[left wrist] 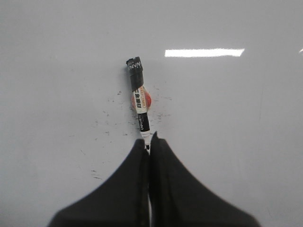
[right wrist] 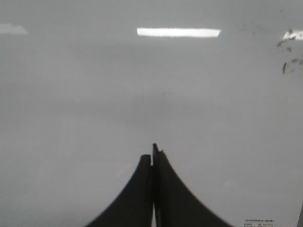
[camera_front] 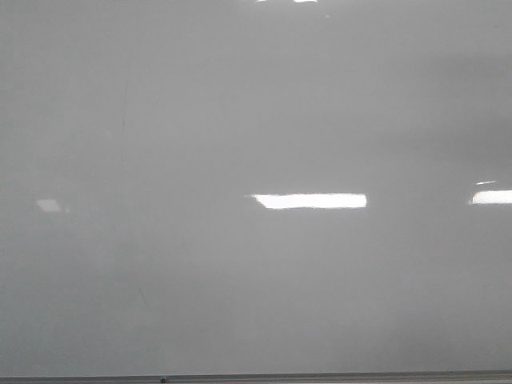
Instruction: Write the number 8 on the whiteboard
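Note:
The whiteboard fills the front view, pale grey and glossy, and no number 8 shows on it in any view. Neither gripper shows in the front view. In the left wrist view a black-and-white marker lies on the board over a small red-orange spot, its black cap pointing away from me. My left gripper is shut, and the marker's near end meets the fingertips; I cannot tell whether they touch it. My right gripper is shut and empty over bare board.
The board's thin grey frame edge runs along the near side. Faint black specks and smudges surround the marker, and more smudges show in the right wrist view. A small printed label sits near the board's corner. Bright glare strips reflect lights.

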